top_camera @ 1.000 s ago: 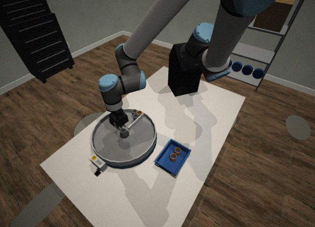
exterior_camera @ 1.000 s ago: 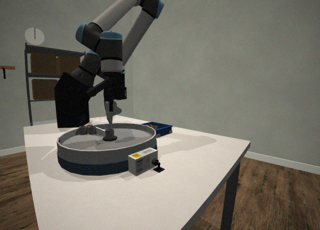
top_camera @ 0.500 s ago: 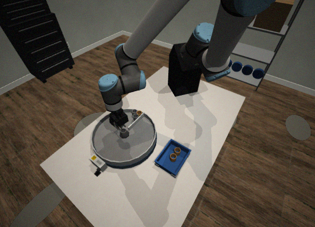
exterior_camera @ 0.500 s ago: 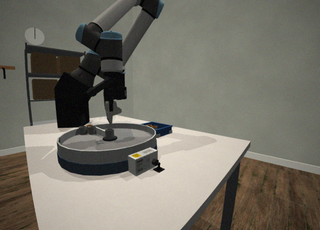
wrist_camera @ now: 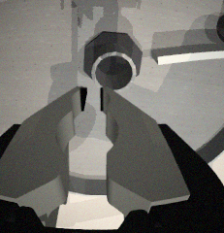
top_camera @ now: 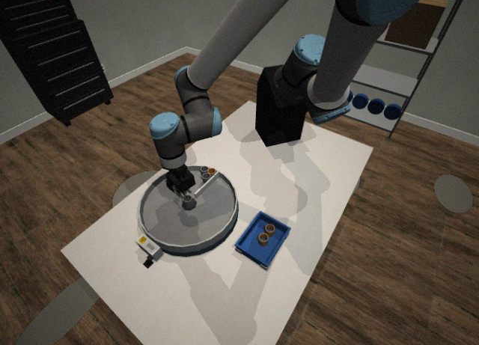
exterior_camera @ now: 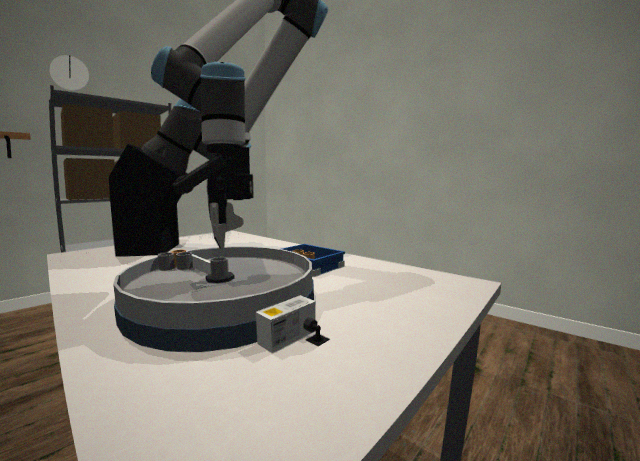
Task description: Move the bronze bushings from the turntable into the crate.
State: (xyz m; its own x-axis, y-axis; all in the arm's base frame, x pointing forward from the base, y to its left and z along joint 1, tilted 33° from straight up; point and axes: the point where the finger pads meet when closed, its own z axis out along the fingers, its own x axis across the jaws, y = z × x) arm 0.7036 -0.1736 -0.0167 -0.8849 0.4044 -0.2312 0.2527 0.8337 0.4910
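Between seven and eight o'clock on the rim of the turntable [top_camera: 170, 229] [exterior_camera: 206, 311] [wrist_camera: 44, 29], seen from the top, sits a small labelled box [top_camera: 150, 247] [exterior_camera: 285, 319]. Rightward, the jaws [top_camera: 185, 192] [exterior_camera: 221, 245] point down near the central hub [top_camera: 188, 205] [exterior_camera: 219, 266] [wrist_camera: 112, 44], close to its twelve o'clock side. They are brought nearly together, a slim gap between the tips, with nothing pinched; I see no contact with the hub. Toward one o'clock, two steel bushings [top_camera: 206, 177] [exterior_camera: 184, 261] crowd the remaining bronze bushing [top_camera: 211, 173] [exterior_camera: 178, 251], beside the pale bar [top_camera: 206, 182] [exterior_camera: 200, 258] [wrist_camera: 194, 57]. For this pick, my judgement is to lift clear of the hub and bar, open only as far as the bronze wall needs, and come down straight, keeping both fingers off the steel neighbours. If they block the fingers, turning the table or easing the bronze one free would be safer than forcing in. At about four o'clock from the turntable, the blue crate [top_camera: 259, 254] [exterior_camera: 328, 261] holds two bronze bushings [top_camera: 269, 232], standing apart from its walls; a bare patch beside them should suit the third.
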